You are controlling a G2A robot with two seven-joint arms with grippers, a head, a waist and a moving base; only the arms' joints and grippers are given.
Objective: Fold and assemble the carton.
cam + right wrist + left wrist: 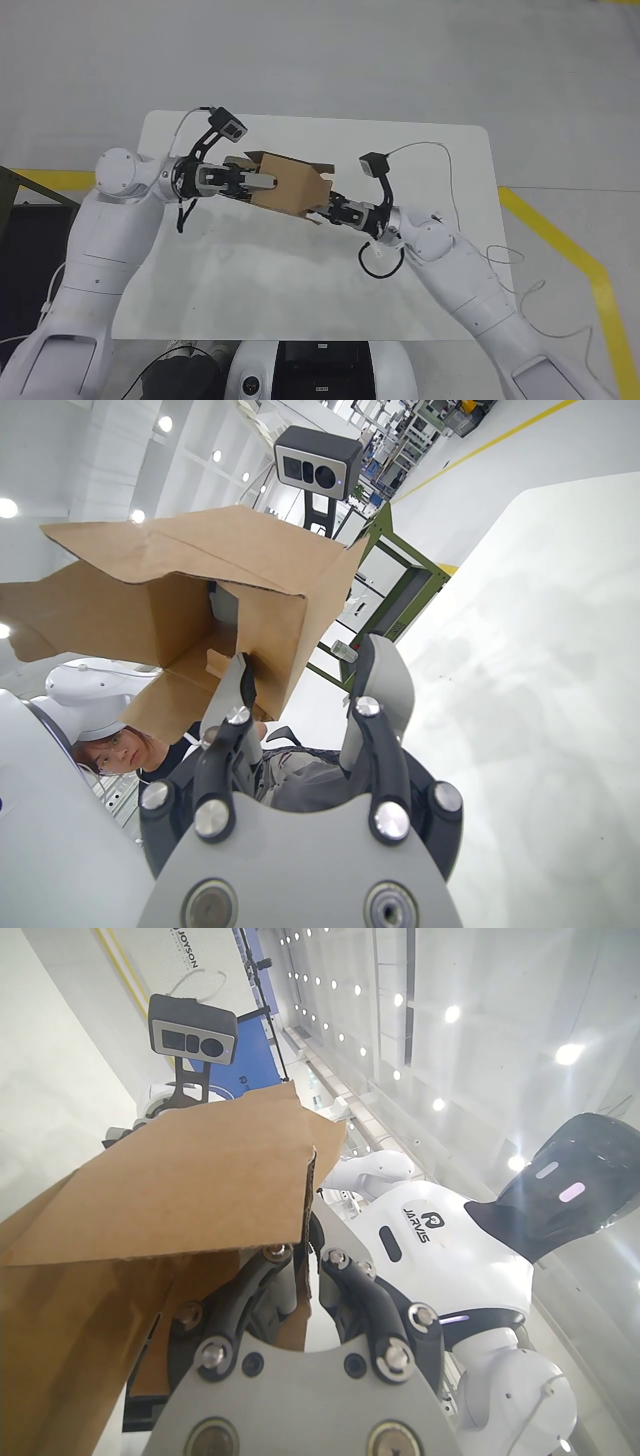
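White table lies beneath the carton, which is held aloft toward its far edge. The left gripper is clamped on a carton wall. The right gripper gapes wide, one finger against an end flap. The flap likely folds best pressed slowly along its crease against a firm left hold.

I see a plain brown carton, unprinted, with fine corrugated ribbing along the cut edge at my left gripper. That gripper is black on silver-grey. My right gripper is light grey with black pads. Beneath both, the table is plain white.
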